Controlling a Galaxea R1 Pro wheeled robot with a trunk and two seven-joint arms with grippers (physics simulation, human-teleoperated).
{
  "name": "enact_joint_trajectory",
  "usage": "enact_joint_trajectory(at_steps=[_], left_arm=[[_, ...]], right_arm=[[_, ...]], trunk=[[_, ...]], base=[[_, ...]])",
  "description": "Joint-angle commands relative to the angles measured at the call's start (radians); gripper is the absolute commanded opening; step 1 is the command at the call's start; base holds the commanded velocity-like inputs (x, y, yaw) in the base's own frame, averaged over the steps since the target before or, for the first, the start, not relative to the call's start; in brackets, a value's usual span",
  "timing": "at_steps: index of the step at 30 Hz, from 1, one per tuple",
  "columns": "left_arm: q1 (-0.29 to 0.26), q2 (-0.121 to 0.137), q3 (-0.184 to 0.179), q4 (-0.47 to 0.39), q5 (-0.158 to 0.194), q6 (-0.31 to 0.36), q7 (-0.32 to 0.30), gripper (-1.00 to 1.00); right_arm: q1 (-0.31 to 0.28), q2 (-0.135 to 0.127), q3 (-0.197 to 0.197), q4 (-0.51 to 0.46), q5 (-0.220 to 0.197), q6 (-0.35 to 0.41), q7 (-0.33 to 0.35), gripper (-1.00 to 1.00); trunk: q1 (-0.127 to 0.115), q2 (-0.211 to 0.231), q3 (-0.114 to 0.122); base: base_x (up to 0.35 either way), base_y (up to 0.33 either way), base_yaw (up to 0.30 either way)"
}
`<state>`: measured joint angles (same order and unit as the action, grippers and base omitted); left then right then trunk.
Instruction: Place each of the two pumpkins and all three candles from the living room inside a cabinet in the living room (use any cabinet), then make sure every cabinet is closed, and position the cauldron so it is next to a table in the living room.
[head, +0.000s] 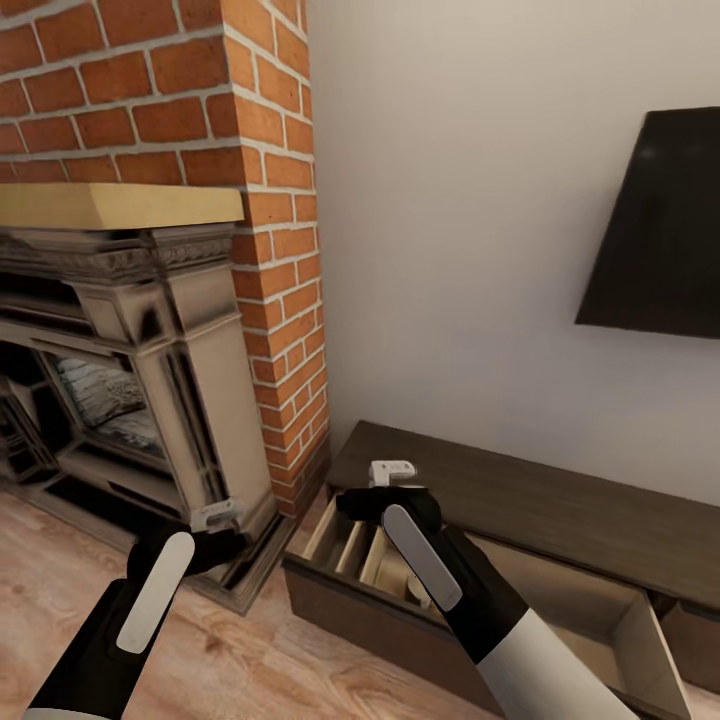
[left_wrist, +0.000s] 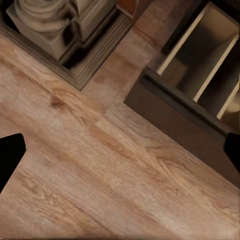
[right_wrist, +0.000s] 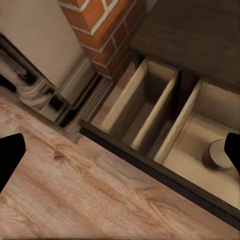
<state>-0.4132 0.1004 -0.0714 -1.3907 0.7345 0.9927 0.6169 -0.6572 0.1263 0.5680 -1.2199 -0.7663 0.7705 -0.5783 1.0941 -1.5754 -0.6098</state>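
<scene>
Nearest, the wood-grain plank floor (left_wrist: 100, 165) is seen beneath both arms. The left gripper (left_wrist: 120, 150) is held above it with its dark fingertips (left_wrist: 10, 155) spread wide apart and nothing between them; the right gripper (right_wrist: 120, 150) is likewise spread wide and empty over the pulled-out drawer (right_wrist: 150, 115). The drawer belongs to the long, low, dark-brown cabinet (head: 560, 505); its pale interior is split by thin upright dividers, and one short, brownish-grey cylindrical candle (right_wrist: 218, 153) stands upright in one compartment. Beyond, a carved stone-coloured fireplace (head: 150, 380) is set against a red brick column (head: 280, 250), and a flat black screen (head: 660, 230) is mounted on the plain wall.
</scene>
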Motion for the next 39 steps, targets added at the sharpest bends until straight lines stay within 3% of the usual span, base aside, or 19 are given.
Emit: enact_joint_trajectory(at_steps=[1,34,39], left_arm=[[-0.001,0.001,-0.002,-0.001,0.009,0.001,0.01,1.0],[-0.001,0.003,0.001,0.002,0.007,0.001,0.011,1.0],[0.003,0.005,0.046,0.003,0.006,0.001,0.012,1.0]], right_arm=[[-0.001,0.0,0.001,-0.001,-0.01,0.001,-0.011,1.0],[-0.001,0.005,0.001,0.0,-0.01,0.0,-0.011,1.0],[-0.001,0.005,0.001,0.0,-0.009,0.0,-0.011,1.0]], trunk=[[0.0,-0.001,-0.001],[0.0,-0.001,0.014],[0.0,-0.001,0.016]], base=[[-0.03,0.007,0.276],[-0.035,0.027,0.276],[-0.008,0.007,0.276]])
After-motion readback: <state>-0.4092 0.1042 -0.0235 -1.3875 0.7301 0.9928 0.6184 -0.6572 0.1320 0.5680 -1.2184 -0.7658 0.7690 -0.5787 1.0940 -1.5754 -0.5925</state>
